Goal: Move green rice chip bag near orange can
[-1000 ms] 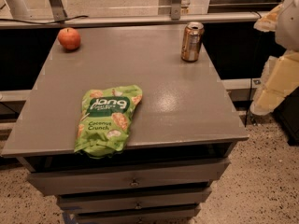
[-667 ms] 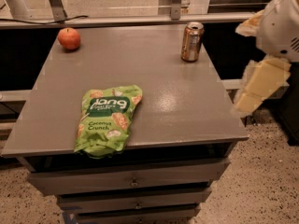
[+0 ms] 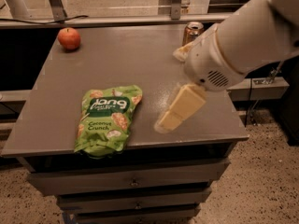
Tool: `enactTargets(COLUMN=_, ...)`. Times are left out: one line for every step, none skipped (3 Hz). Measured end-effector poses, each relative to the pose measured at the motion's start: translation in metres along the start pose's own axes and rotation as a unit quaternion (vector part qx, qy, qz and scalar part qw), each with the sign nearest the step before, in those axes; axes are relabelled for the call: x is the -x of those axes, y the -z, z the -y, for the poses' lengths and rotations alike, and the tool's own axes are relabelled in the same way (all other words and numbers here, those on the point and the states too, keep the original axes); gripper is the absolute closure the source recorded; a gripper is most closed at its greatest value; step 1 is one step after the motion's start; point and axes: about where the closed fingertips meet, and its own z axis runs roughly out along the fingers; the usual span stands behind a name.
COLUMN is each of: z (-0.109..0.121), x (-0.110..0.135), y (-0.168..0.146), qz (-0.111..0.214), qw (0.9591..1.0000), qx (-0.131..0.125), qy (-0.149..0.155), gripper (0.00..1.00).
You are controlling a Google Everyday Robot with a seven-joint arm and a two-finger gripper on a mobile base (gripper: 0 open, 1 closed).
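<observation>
My gripper (image 3: 169,90) hangs over the right side of the tabletop (image 3: 117,59), spread wide and holding nothing. The green rice chip bag (image 3: 108,119) lies flat at the front edge, left of middle. The orange can (image 3: 192,31) stands at the back right corner, partly behind my arm (image 3: 247,36). An apple (image 3: 69,38) sits at the back left corner.

1. A grey flat-topped desk (image 3: 140,64) is filling the middle, with a soft glare lying on its right half.
2. Grey metal drawers with small knobs (image 3: 133,183) are sitting stacked beneath it.
3. A speckled beige stone floor (image 3: 266,185) is spreading around the base.
4. A grey horizontal ledge (image 3: 117,21) is running behind, with a slanted metal post (image 3: 55,1) rising past it and a thin black cable (image 3: 70,18) lying along it.
5. The tool (image 3: 182,101) is hanging over the desk's right front part.
</observation>
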Motion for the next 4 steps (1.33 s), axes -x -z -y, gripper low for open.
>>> enactTargets(z=-0.021, x=0.021, y=-0.044, qz=0.048, qw=0.998, qx=0.023, qy=-0.033, gripper=0.0)
enactTargets(z=-0.043, x=0.028, y=-0.08, qz=0.078, qw=0.994, qx=0.042, qy=-0.064, gripper=0.0)
enactTargets(z=-0.06, x=0.03, y=-0.104, qz=0.095, qw=0.9899, qx=0.055, qy=-0.09, gripper=0.0)
enactTargets(z=-0.073, x=0.032, y=-0.127, qz=0.106, qw=0.9868, qx=0.063, qy=-0.106, gripper=0.0)
